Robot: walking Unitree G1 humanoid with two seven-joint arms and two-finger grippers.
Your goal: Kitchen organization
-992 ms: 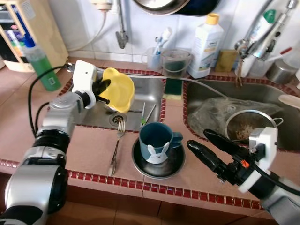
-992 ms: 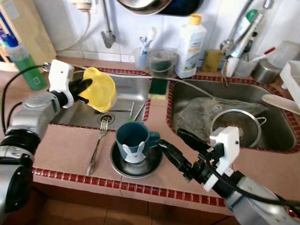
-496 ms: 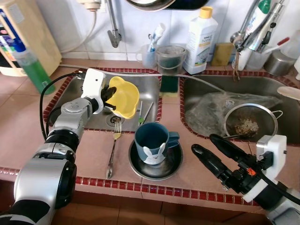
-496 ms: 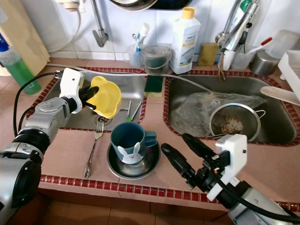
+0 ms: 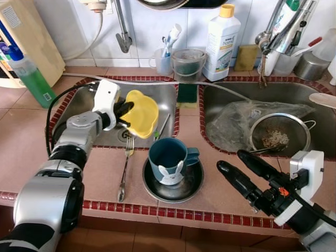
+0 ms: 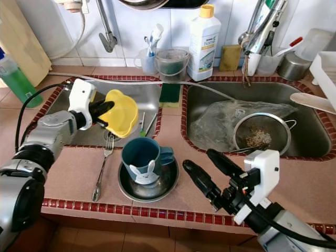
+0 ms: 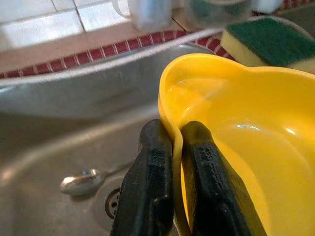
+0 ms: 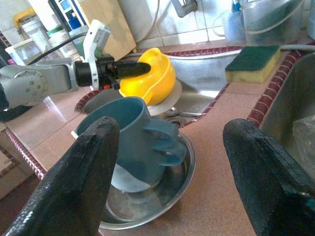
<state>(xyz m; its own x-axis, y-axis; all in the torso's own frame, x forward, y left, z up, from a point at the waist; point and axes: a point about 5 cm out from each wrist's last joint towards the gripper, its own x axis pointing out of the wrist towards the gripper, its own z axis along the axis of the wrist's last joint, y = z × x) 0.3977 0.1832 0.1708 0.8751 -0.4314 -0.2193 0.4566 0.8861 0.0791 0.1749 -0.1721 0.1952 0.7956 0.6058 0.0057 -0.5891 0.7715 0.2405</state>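
My left gripper [image 5: 125,109] is shut on the rim of a yellow bowl [image 5: 140,112] and holds it tilted over the left sink basin [image 5: 86,113]. In the left wrist view one finger lies inside the yellow bowl [image 7: 236,123] and one outside. A blue cup [image 5: 167,157] with a rabbit face stands in a shallow metal dish [image 5: 185,188] on the counter, just in front of the bowl. A fork [image 5: 126,168] lies left of the dish. My right gripper [image 5: 233,160] hovers open over the counter to the right of the cup, holding nothing.
The right basin [image 5: 315,97] holds a metal strainer [image 5: 278,137] and a crumpled plastic bag [image 5: 236,118]. A green sponge [image 5: 186,94] lies on the divider between the basins. A white bottle [image 5: 220,34], cups and a tap line the back wall. A green bottle [image 5: 29,76] stands far left.
The camera has shifted a little. My left gripper has carried the yellow bowl slightly lower and nearer the blue cup. The right gripper has stayed open in about the same place.
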